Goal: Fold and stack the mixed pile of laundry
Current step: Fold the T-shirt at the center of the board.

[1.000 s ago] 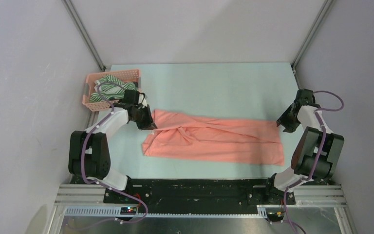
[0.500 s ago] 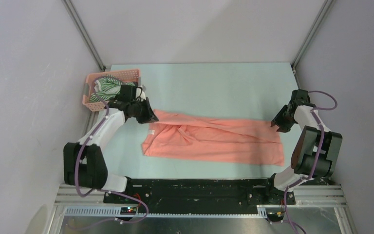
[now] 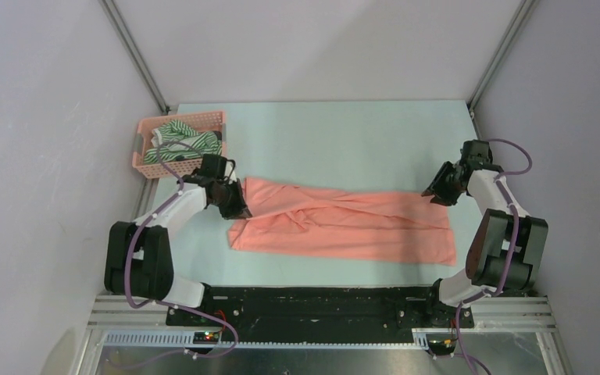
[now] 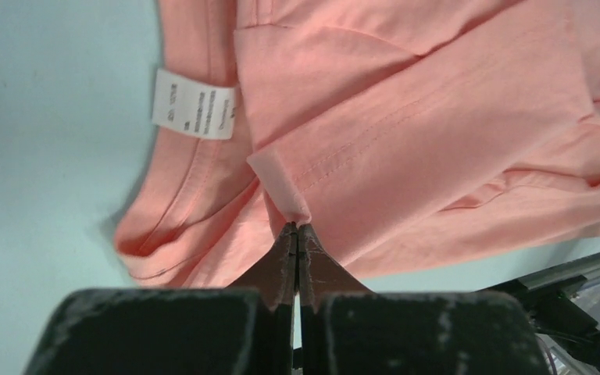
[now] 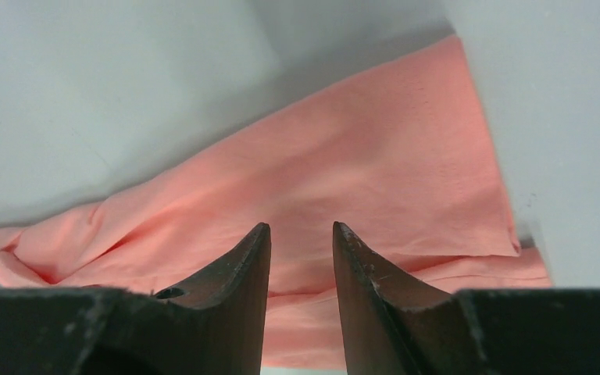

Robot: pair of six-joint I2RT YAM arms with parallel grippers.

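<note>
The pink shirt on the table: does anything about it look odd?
The salmon-pink shirt lies rumpled: its left end is bunched into twisted folds, white label showing, where the left fingers pinch a hem. Nothing looks torn.

Arms (image 3: 173,207) white and black; purple cables (image 3: 130,266); black tapered fingers (image 5: 238,269).

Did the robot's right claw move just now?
Yes. The right gripper slid left, away from the table's right edge, and now sits open above the pink shirt's right end.
</note>
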